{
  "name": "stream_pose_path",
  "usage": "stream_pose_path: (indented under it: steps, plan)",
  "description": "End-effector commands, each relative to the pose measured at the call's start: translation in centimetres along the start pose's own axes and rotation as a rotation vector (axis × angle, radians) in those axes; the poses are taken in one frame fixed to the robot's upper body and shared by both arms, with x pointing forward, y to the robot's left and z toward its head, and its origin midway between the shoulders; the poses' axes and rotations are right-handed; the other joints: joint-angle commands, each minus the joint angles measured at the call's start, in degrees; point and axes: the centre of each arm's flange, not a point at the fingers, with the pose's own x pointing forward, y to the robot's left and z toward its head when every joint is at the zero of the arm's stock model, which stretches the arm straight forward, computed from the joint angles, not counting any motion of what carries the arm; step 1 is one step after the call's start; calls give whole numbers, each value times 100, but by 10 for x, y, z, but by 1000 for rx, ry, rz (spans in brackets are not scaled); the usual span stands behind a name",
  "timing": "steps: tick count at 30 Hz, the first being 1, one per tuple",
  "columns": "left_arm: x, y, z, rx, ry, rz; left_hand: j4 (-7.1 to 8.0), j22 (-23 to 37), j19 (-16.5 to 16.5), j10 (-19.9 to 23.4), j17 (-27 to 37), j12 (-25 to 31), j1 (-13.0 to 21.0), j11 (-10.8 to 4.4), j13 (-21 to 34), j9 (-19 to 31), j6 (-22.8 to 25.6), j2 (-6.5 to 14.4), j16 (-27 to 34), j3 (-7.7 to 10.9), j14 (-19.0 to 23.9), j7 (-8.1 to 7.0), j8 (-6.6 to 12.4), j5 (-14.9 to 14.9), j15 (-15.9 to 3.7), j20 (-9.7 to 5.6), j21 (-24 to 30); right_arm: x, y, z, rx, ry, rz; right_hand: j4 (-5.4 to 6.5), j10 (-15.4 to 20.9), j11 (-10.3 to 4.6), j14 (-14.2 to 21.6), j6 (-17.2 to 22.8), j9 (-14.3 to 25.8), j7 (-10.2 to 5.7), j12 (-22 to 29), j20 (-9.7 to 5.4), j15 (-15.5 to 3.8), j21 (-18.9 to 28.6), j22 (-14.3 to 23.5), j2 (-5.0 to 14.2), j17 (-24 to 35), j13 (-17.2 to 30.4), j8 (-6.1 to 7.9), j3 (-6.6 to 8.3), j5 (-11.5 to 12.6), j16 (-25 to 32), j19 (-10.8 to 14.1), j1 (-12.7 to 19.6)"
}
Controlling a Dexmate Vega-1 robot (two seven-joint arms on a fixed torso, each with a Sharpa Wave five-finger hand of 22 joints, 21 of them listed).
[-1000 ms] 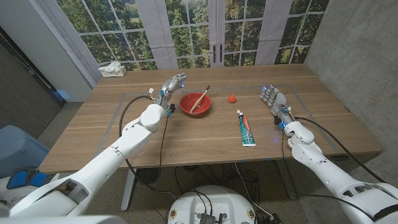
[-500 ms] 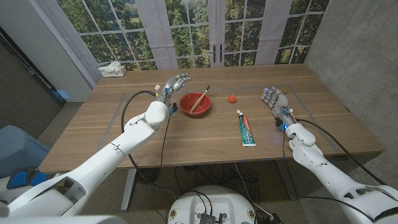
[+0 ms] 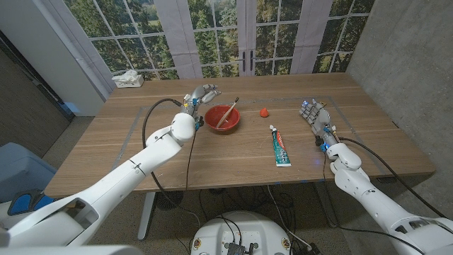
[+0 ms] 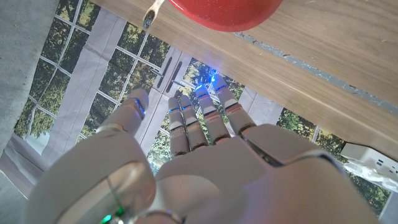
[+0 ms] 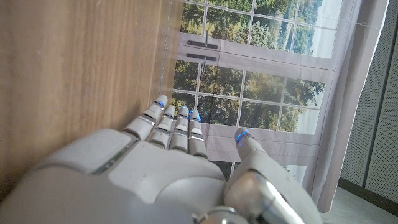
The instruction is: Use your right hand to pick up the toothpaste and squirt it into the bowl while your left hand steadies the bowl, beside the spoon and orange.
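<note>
A red bowl stands at mid-table with a wooden spoon leaning in it. My left hand hovers just left of the bowl, fingers spread, holding nothing; in the left wrist view the hand points past the bowl and the spoon's tip. A small orange lies right of the bowl. The white and green toothpaste tube lies flat nearer the front edge. My right hand stays well right of the tube, fingers apart and empty, as the right wrist view also shows.
A white tissue box sits at the table's far left corner. Windows and curtains stand behind the table. Bare wood lies between the tube and the right hand.
My left hand has drifted a little right, closer to the bowl's left rim. The right hand has shifted slightly. Bowl, spoon, orange and tube have not moved.
</note>
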Motion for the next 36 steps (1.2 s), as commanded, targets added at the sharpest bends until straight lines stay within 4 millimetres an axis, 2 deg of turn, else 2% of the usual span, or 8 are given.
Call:
stream_pose_path:
  steps: [1,13,28,36]
  plan:
    - [3,-4,12,111,33,8,2,16,117,187,23,46,210,-31,10,22,198,-19,66,-70,144,7,37,-16,-486,-27,54,-7,-4,0,4,-9,-12,-29,53,5,56,63,16,15,3,13,1,9,26,-12,19,34,-20,17,-6,15,41,44]
    - [10,-9,18,174,96,-84,9,24,188,362,33,51,401,-27,11,24,416,-158,88,-205,246,23,50,-33,-509,-65,92,-11,-7,0,6,-18,-23,-40,66,1,58,72,17,14,-4,18,9,5,26,-6,16,35,-29,6,-6,8,48,37]
    - [16,-14,21,233,147,-159,46,34,255,577,62,69,557,-56,12,28,643,-195,149,-335,393,17,64,-35,-545,-106,133,-17,-7,-1,7,-27,-35,-53,83,2,71,78,18,16,-14,25,22,0,26,2,13,37,-41,-8,-6,3,55,26]
    - [18,-17,25,288,157,-163,32,41,396,901,84,114,789,-122,13,32,962,-233,252,-458,636,-20,106,-27,-646,-232,208,-21,-7,-1,5,-33,-43,-60,90,13,75,80,19,16,-19,28,18,-4,26,7,12,38,-46,-15,-5,-1,55,22]
